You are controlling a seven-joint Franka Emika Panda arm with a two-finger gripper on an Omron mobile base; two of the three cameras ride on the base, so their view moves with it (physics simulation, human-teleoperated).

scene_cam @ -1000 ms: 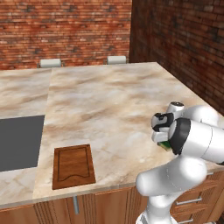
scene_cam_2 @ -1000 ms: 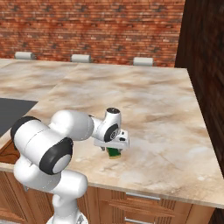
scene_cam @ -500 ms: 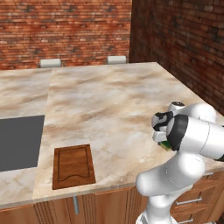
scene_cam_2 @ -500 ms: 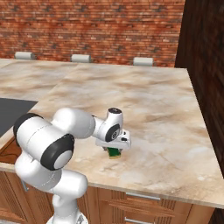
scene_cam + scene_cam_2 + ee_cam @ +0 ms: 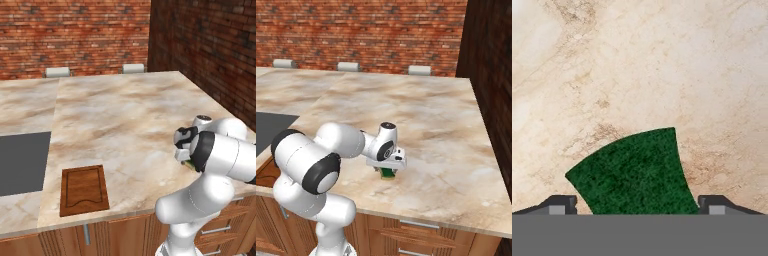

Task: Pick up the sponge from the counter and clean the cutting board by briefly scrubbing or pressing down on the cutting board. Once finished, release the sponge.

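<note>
You are looking at a wide beige-and-tan marbled tabletop [image 5: 125, 115] with wooden cabinet fronts below its near edge and a red brick wall [image 5: 75, 35] behind its far edge. A darker brick wall [image 5: 210, 55] runs along the tabletop's right edge. Set flat into the tabletop toward its left edge is a dark grey panel [image 5: 22, 162].

Your white arm [image 5: 331, 150] bends low over the tabletop, close to the near edge and toward the right side. Close to the near edge, just right of the grey panel, lies the reddish-brown cutting board [image 5: 84, 190], flat, with a groove inside its rim. It sits well apart from the arm's working end.

The gripper [image 5: 387, 170] points down at the tabletop. The sponge [image 5: 387, 173], a small block with a dark green top, rests on the tabletop directly under it, near the near edge and well to the right of the cutting board. From the hand camera, the sponge [image 5: 634, 172] sits between the two dark fingertips [image 5: 562, 204], which stand spread to either side of it. You cannot tell whether the fingertips touch its sides.
</note>
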